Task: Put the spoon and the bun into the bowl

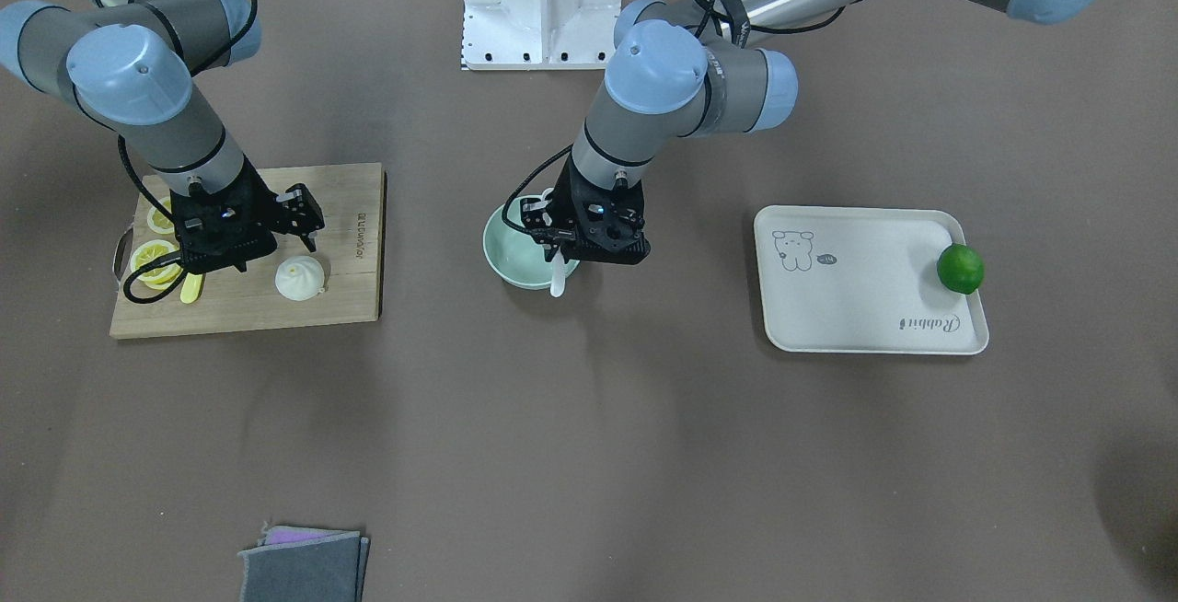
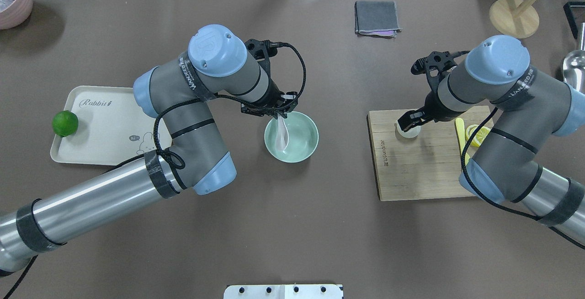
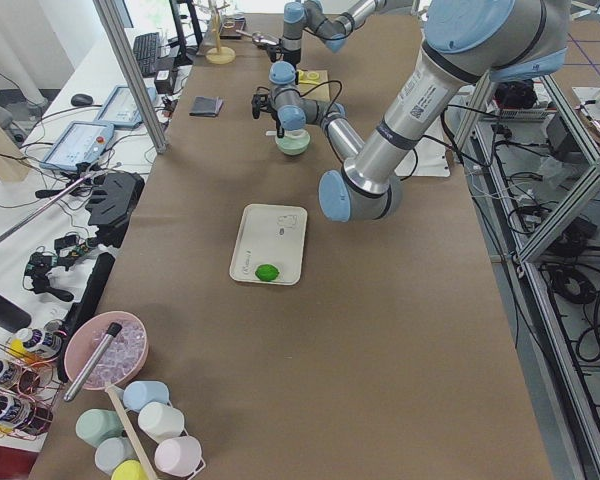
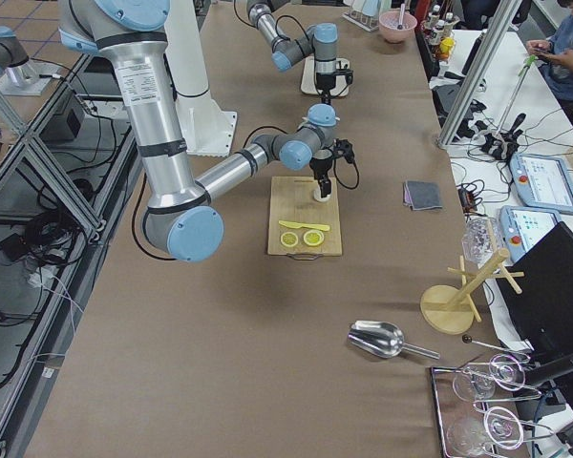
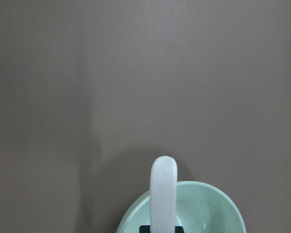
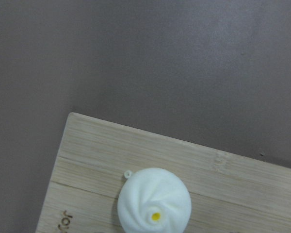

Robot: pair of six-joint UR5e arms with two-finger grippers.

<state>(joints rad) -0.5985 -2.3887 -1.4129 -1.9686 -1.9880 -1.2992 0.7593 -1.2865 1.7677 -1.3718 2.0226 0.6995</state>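
Observation:
My left gripper is shut on the handle of the white spoon. The spoon hangs with its scoop inside the mint-green bowl in the middle of the table. The left wrist view shows the spoon over the bowl. In the front view the spoon sticks out past the bowl's rim. The white pleated bun lies on the wooden cutting board. My right gripper hovers just above the bun, open and empty.
Lemon slices and a yellow plastic knife lie on the board beside the right arm. A beige bear tray with a green lime sits on the robot's left. A folded grey cloth lies at the far edge.

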